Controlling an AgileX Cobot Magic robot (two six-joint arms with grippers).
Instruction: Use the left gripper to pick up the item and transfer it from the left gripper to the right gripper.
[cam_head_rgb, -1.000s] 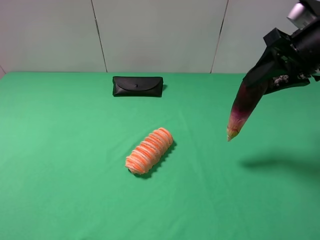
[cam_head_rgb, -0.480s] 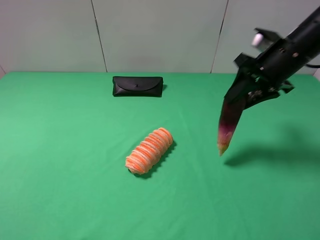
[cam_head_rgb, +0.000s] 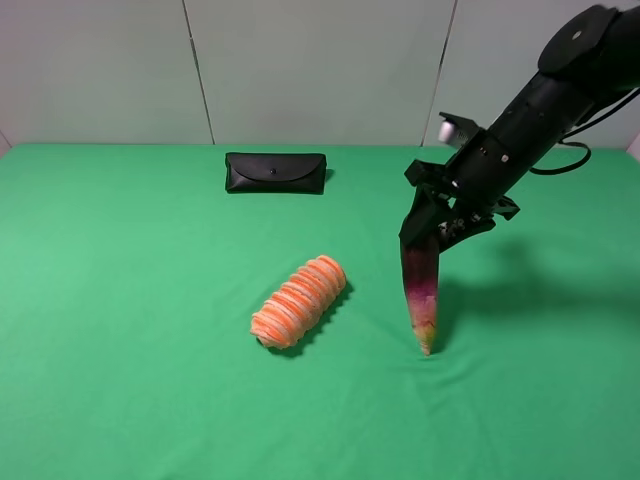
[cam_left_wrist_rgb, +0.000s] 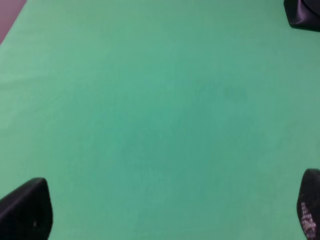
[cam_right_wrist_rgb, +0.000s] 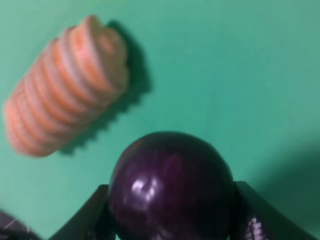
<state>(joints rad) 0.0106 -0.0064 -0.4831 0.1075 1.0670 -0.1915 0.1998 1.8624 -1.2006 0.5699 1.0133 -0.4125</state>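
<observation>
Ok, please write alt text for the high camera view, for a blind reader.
The right gripper holds an eggplant nearly upright, tip down near the green table. An orange roll lies to its left; a black pouch farther back.

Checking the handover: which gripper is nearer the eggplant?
Right. The right gripper is shut on the eggplant, holding it tip-down. The left gripper is open, outside the overhead view, with no eggplant in its camera.

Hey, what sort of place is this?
Probably a robotics lab bench: a green-covered table, a plain panelled wall, and a black robot arm holding an eggplant near an orange roll.
</observation>
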